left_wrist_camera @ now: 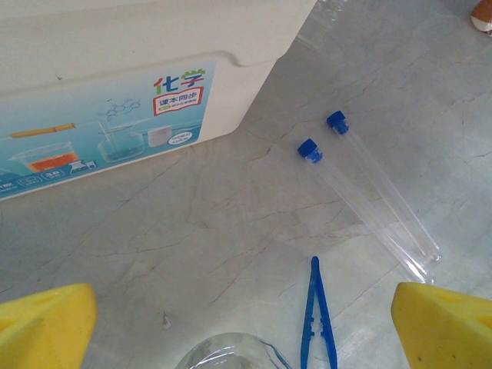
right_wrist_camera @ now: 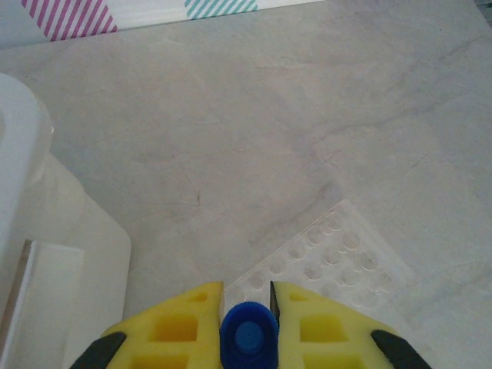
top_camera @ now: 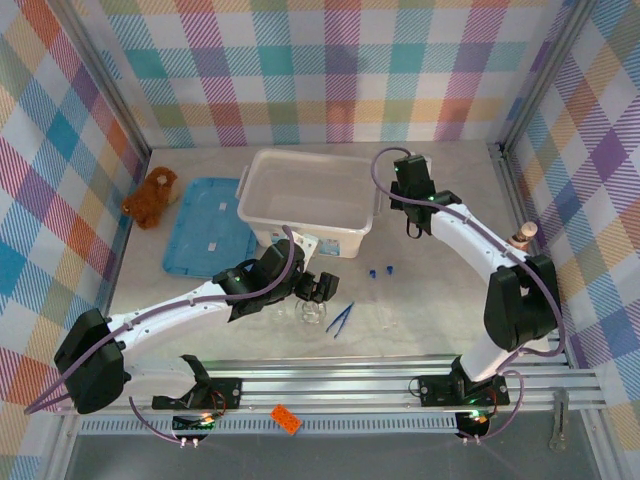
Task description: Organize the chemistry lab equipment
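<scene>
Not much looks sorted so far. The right claw (right_wrist_camera: pixel 246 298) is pressed together on a blue cap (right_wrist_camera: pixel 248 338), presumably a test tube's, though the tube itself is hidden beneath the pads. It hangs just to the right of the white bin (top_camera: pixel 310 195), with a clear well plate (right_wrist_camera: pixel 338 257) lying on the table below and ahead of it. The left claw (top_camera: pixel 316 290) is spread wide and holds nothing, poised over a petri dish (left_wrist_camera: pixel 231 352) directly beneath it. Blue tweezers (left_wrist_camera: pixel 317 323) lie just to its right, and two capped test tubes (left_wrist_camera: pixel 361 206) lie further right and ahead, all loose on the table. I can make out nothing inside the bin, though clear pieces would be hard to spot there. So one piece is in hand, and the dish, tweezers, two tubes and plate appear left to do.
</scene>
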You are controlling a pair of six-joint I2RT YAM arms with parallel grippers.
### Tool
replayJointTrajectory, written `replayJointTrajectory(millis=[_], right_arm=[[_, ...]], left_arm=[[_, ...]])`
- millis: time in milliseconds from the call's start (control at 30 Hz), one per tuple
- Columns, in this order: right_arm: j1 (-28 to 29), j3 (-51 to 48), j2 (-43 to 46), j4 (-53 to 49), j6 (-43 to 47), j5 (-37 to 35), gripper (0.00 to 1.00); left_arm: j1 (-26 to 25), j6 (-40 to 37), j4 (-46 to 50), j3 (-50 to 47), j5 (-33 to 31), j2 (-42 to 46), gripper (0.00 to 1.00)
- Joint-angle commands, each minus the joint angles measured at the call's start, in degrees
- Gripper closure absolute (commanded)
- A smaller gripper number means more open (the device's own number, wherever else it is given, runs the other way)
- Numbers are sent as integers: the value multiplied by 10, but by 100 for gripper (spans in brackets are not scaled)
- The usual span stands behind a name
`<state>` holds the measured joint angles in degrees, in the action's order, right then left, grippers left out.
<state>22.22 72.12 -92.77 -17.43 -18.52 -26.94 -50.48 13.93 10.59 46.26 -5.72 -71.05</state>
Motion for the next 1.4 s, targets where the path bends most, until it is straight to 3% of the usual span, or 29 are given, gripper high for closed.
replayJointTrajectory(millis=[0, 533, 733, 833, 1367], right_arm=[[4, 11, -14, 15, 8, -5, 83], [4, 22, -43, 15, 16, -2, 80], [5, 20, -35, 16, 16, 1, 65], [5, 20, -26, 15, 16, 3, 61], [15, 18, 97, -37, -6, 8, 56]], left_arm=[[4, 4, 12, -6, -12, 15, 2], [4, 4, 13, -17, -20, 26, 2], [4, 6, 9, -21, -20, 25, 2], [4, 7, 7, -22, -18, 26, 2], [-18, -6, 15, -1, -39, 3, 3]])
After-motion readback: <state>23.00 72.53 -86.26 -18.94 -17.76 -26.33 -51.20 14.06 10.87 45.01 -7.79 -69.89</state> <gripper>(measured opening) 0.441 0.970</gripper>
